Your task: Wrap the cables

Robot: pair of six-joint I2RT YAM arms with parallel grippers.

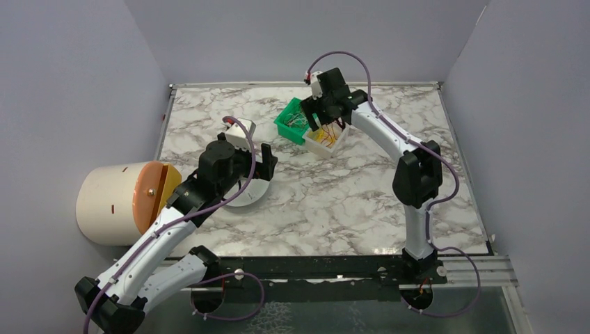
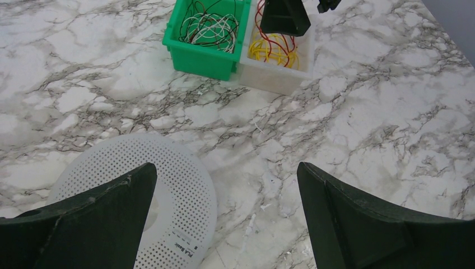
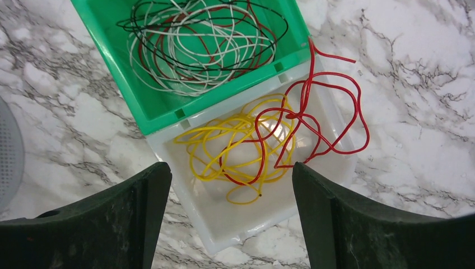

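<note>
- Our right gripper (image 3: 229, 166) hangs over the white bin (image 3: 241, 224). Its jaws are spread apart with nothing pinched between them.
- The red wire (image 3: 292, 115) is lying loose in that white bin, all tangled up with a bunch of yellow wires (image 3: 224, 137). A couple of its loops spill over the bin's rim above the marble table (image 2: 364, 112).
- Touching the white bin is a green bin (image 3: 162, 115), with white, black and a few reddish strands coiled inside.
- Our left gripper (image 2: 225, 166) is well apart from the bins. Its jaws are spread wide and hold nothing, and it sits high above a white perforated disc (image 2: 185, 168) lying flat on the table.
- From the top view we also see a beige cylinder with an orange face (image 1: 111, 202) at the table's left edge, beside the left arm.
</note>
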